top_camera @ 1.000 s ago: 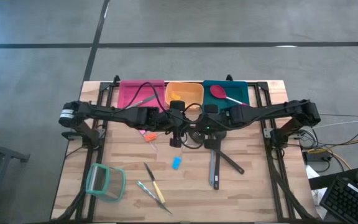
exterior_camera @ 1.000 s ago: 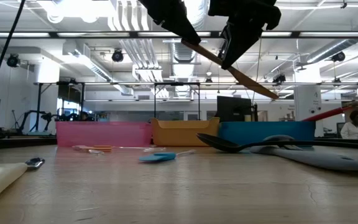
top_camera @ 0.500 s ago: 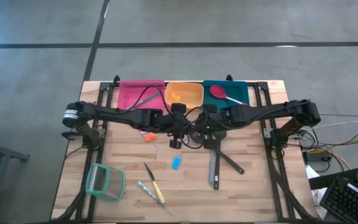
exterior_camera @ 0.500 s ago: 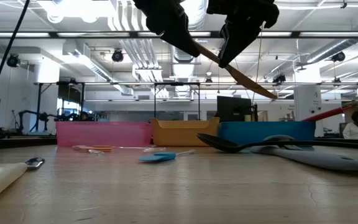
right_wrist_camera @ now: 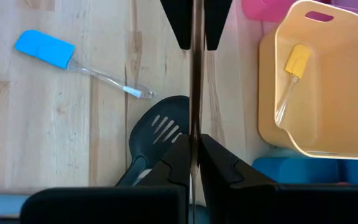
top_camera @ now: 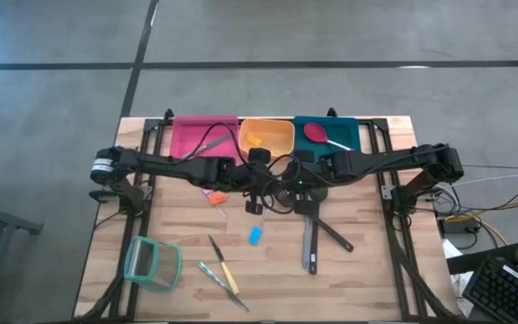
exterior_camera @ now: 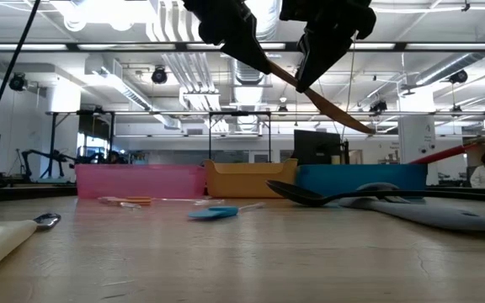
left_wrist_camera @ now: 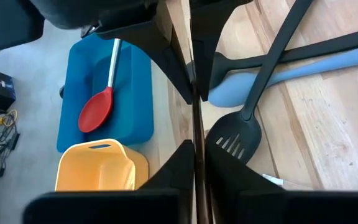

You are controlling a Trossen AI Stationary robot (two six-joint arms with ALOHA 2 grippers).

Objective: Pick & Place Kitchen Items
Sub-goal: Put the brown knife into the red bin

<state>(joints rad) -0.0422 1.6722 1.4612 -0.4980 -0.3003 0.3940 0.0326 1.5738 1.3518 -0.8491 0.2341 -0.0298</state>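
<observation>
A slim brown utensil [exterior_camera: 335, 105] hangs tilted above the table's middle, its upper end toward the left and its pointed lower end [exterior_camera: 369, 130] toward the right. My left gripper [exterior_camera: 259, 61] is shut on the upper end. My right gripper [exterior_camera: 303, 80] is shut on it just below. In the high view the two grippers [top_camera: 257, 180] [top_camera: 293, 183] meet over the table's centre. Both wrist views show the utensil edge-on as a thin line [left_wrist_camera: 194, 118] [right_wrist_camera: 193, 93]. My left gripper pinches the utensil's upper end [left_wrist_camera: 194, 134] between its two fingers, slanting down from the table's left. The utensil is lifted clear of the table and tilted. My right gripper pinches the utensil [right_wrist_camera: 193, 124] a little below the left gripper's hold, between its two fingers, slanting steeply down from the table's right. The longer part [exterior_camera: 343, 114] sticks out below the fingers toward the right.
Pink [top_camera: 205, 135], orange [top_camera: 266, 135] and teal [top_camera: 326, 133] bins line the far edge; the teal one holds a red spoon [top_camera: 317, 133]. Under the grippers lie a black slotted spatula [top_camera: 331, 232], a grey spatula [top_camera: 308, 247] and a blue spatula [top_camera: 255, 236]. Knives [top_camera: 223, 270] and a teal-rimmed container [top_camera: 153, 264] lie near left.
My left gripper has shut on the utensil's upper end, which showed bare beside its fingers a second ago. The utensil and my right gripper have kept still.
</observation>
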